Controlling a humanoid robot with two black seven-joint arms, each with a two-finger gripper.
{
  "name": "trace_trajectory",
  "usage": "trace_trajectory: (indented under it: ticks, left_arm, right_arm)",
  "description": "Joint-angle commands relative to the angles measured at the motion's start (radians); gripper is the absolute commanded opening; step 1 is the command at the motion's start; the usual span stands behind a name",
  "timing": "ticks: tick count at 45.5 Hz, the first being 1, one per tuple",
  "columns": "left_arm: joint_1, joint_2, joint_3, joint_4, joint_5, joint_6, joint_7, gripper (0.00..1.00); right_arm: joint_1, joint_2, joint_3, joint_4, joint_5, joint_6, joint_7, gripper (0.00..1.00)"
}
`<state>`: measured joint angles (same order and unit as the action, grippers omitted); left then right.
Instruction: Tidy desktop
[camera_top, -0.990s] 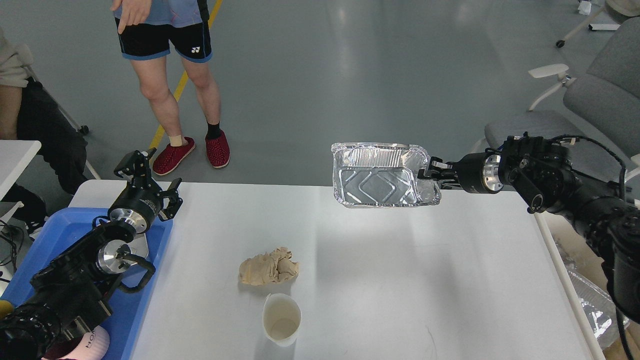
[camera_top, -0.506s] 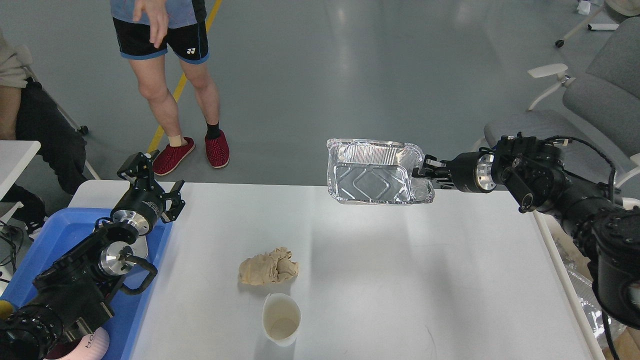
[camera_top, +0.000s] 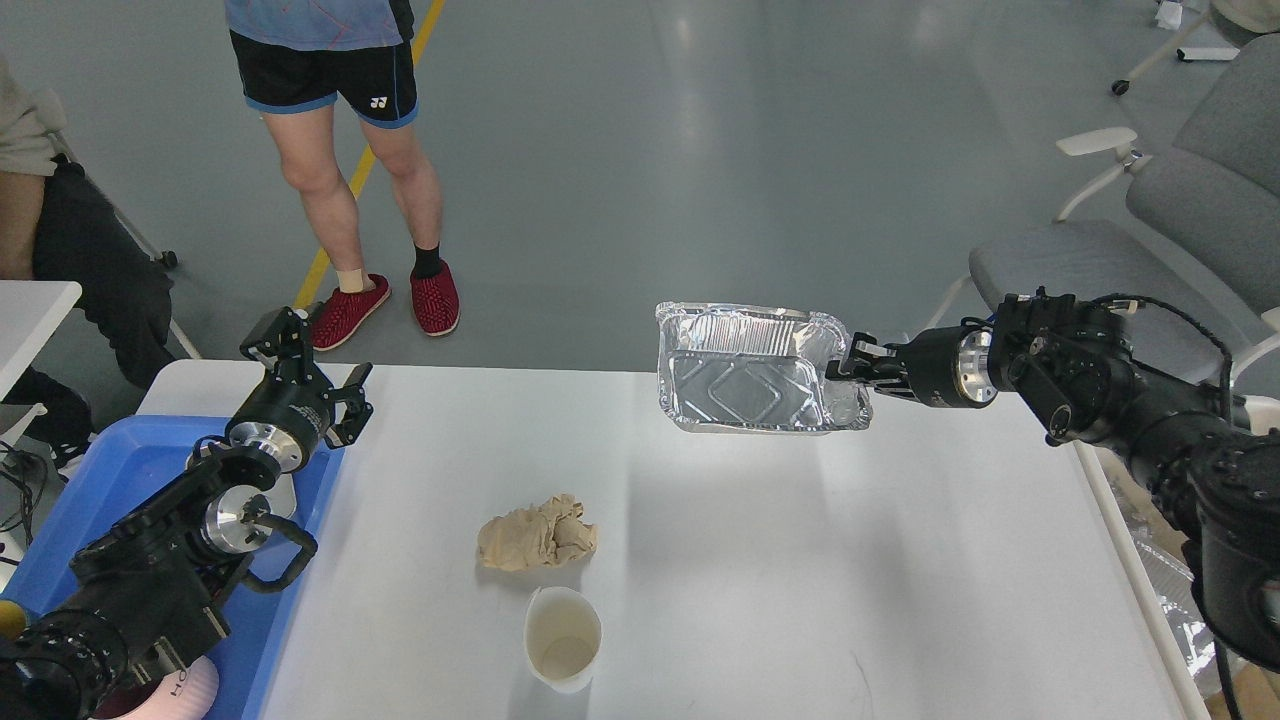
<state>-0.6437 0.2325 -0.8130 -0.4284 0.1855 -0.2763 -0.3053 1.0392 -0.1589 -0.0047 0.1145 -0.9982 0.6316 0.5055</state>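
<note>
The right end effector (camera_top: 850, 365) pinches only the thin right rim of the foil tray (camera_top: 750, 368), aloft over the desk (camera_top: 900, 560) at one o'clock, so the flimsy rim could buckle and drop it.

Bright, even overhead light fell; the floor (camera_top: 700, 110) showed soft glare, the desk (camera_top: 900, 560) faint shadows, and focus stayed sharp.

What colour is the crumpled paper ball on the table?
The paper ball is light brown, like a paper bag; the head view shows it.
</note>
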Motion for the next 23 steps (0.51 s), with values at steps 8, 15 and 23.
trace_trajectory:
  ticks: [8, 15, 23]
  left_arm:
    - [-0.001, 0.005, 0.0, 0.0, 0.0, 0.0, 0.002, 0.91]
    - [-0.002, 0.005, 0.0, 0.0, 0.0, 0.002, 0.002, 0.91]
    - [-0.004, -0.001, 0.0, 0.0, 0.0, 0.002, 0.002, 0.91]
  right_arm:
    - [0.009, -0.079, 0.011, 0.119, 0.03, -0.018, -0.008, 0.0]
    - [0.005, -0.073, -0.001, 0.111, 0.016, -0.066, -0.012, 0.0]
    - [0.005, -0.086, -0.018, 0.125, 0.023, -0.066, -0.007, 0.0]
